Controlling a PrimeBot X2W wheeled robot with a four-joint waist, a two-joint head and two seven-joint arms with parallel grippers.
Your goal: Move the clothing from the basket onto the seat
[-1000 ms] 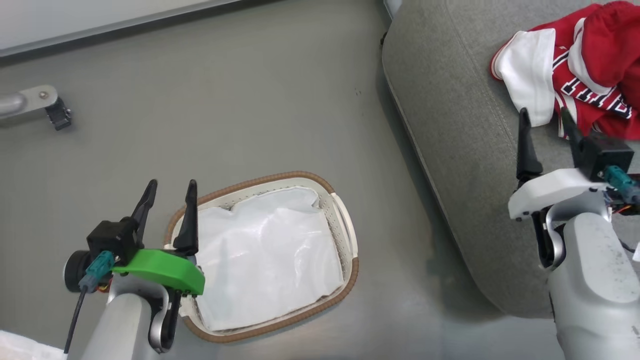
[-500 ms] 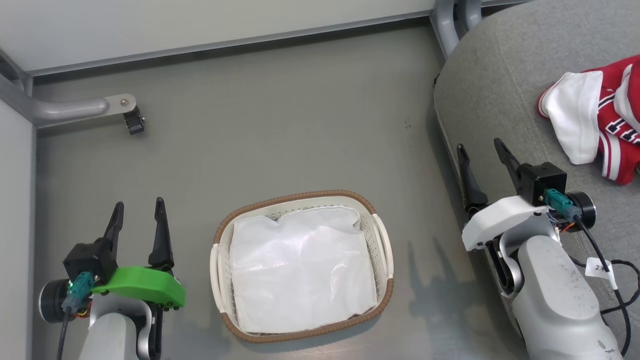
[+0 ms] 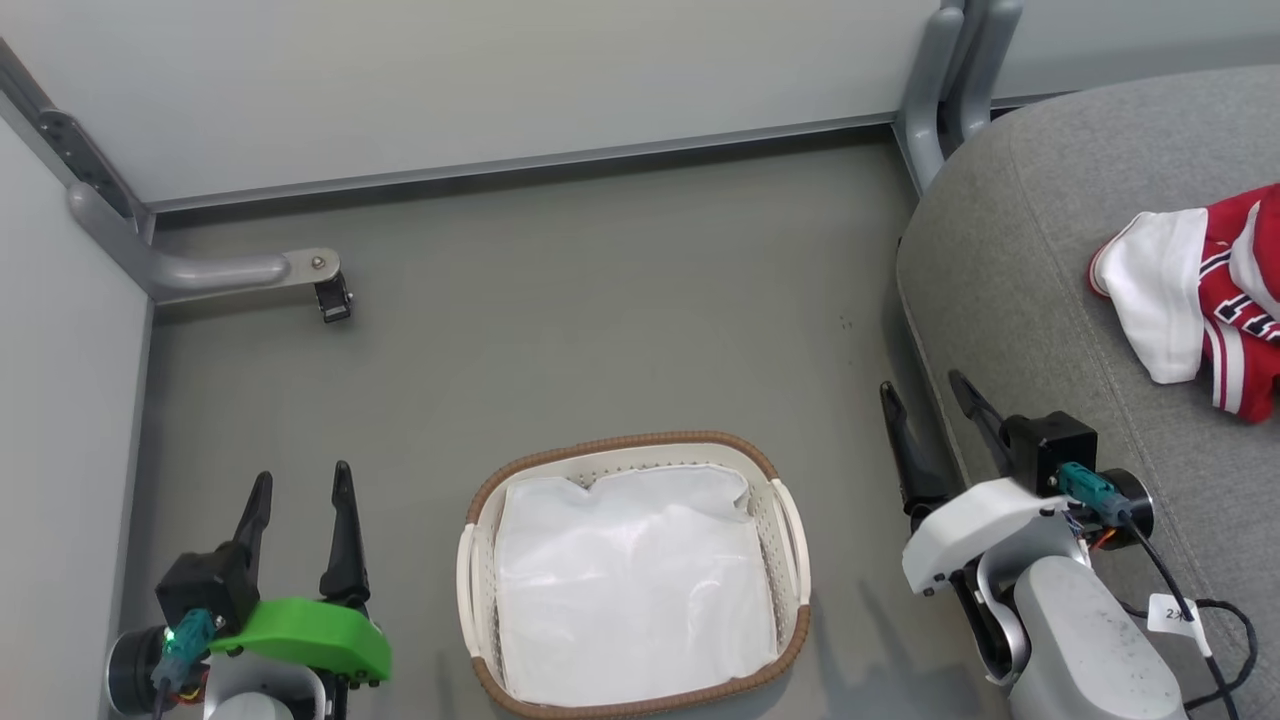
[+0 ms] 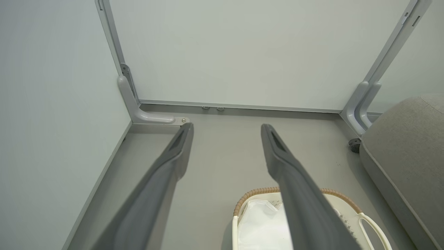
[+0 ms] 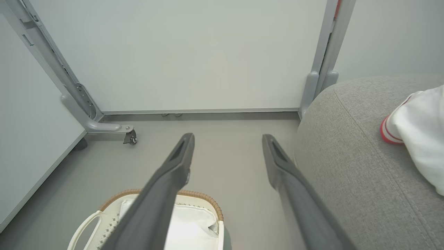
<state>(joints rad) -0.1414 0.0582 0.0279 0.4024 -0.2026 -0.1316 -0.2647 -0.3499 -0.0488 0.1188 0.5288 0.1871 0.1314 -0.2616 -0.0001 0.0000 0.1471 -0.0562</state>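
Head view has the red clothing [image 3: 1235, 310] lying on the grey seat [image 3: 1010, 260] and the basket [image 3: 625, 441] holding just a plain white sheet [image 3: 630, 580], so the move looks finished, with the left pincer [image 3: 302, 473] and right pincer [image 3: 920, 382] both spread wide, gripping nothing.

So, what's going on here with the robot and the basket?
The red clothing lies on the grey seat. The basket on the floor holds a white sheet. The left gripper and right gripper are open, holding nothing, one on each side of the basket. The move looks done.
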